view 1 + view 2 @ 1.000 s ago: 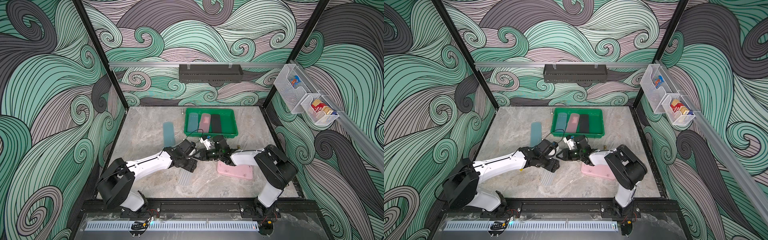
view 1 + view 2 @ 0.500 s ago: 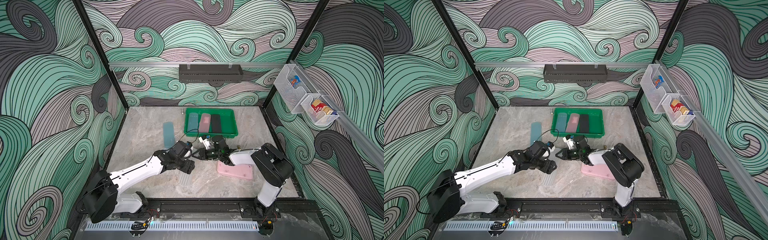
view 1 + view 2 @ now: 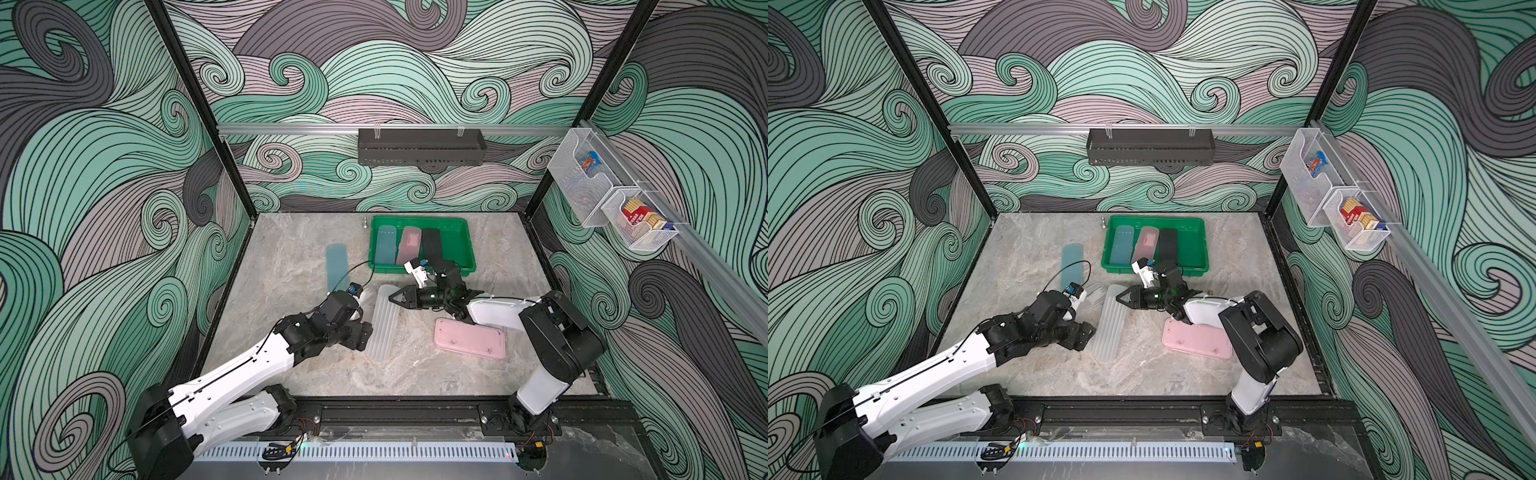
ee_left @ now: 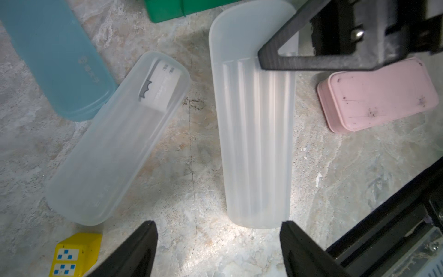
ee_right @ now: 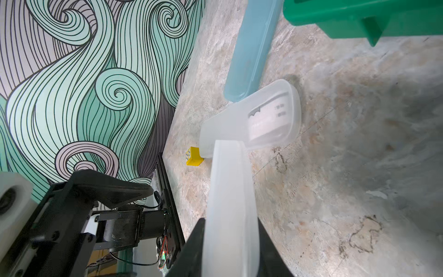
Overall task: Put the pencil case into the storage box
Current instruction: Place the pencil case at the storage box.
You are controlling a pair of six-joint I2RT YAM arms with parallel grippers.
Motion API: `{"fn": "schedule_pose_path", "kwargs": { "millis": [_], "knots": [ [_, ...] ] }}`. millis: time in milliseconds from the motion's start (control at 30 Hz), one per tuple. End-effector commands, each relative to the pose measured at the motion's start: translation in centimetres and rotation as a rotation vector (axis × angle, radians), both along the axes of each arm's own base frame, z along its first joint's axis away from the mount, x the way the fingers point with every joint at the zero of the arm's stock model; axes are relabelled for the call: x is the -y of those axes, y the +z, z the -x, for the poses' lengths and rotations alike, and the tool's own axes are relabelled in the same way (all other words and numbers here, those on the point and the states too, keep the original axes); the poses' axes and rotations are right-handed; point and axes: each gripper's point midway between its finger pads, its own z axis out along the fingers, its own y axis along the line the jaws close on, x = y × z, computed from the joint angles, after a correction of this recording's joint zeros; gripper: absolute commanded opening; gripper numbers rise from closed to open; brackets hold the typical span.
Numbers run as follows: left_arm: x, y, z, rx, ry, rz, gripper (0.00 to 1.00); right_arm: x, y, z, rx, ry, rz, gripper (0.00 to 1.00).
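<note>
I count seven pencil cases. Three sit abreast in the storage box (image 3: 455,243): blue case (image 3: 385,245), pink case (image 3: 409,246), black case (image 3: 431,245). Four lie outside it on the table (image 3: 291,241): loose blue case (image 3: 336,266), loose pink case (image 3: 469,338), labelled frosted case (image 4: 115,139) with print too small to read, and ribbed frosted case (image 3: 384,322). My right gripper (image 3: 394,297), reaching low and level, clamps the ribbed one's far end. My left gripper (image 4: 217,237) stands released at its near end.

Left arm stretches low from the near-left corner, left claw (image 3: 363,337) with jaws parted. Right arm folds sharply, forearm running leftward, right claw (image 3: 395,296) pinched closed, level and low.
</note>
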Motion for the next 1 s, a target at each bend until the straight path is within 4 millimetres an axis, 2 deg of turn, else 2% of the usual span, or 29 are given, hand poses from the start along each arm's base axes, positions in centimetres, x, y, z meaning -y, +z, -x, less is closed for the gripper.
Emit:
{"fn": "schedule_pose_path", "kwargs": {
  "millis": [0,533,800,967],
  "knots": [
    [-0.5,-0.1,-0.2,0.004,0.012,-0.017,0.84,-0.3,1.8,-0.3,0.025,0.022,-0.046,0.03],
    [-0.6,-0.9,-0.4,-0.013,0.018,-0.023,0.84,0.1,3.7,-1.0,0.037,0.028,-0.078,0.00],
    [-0.8,-0.5,-0.5,-0.001,0.028,-0.014,0.84,0.4,6.2,-1.5,0.066,0.029,-0.111,0.00],
    [-0.9,-0.8,-0.5,-0.006,0.027,-0.013,0.84,1.5,8.1,-3.1,0.086,0.013,-0.133,0.00]
  ]
}}
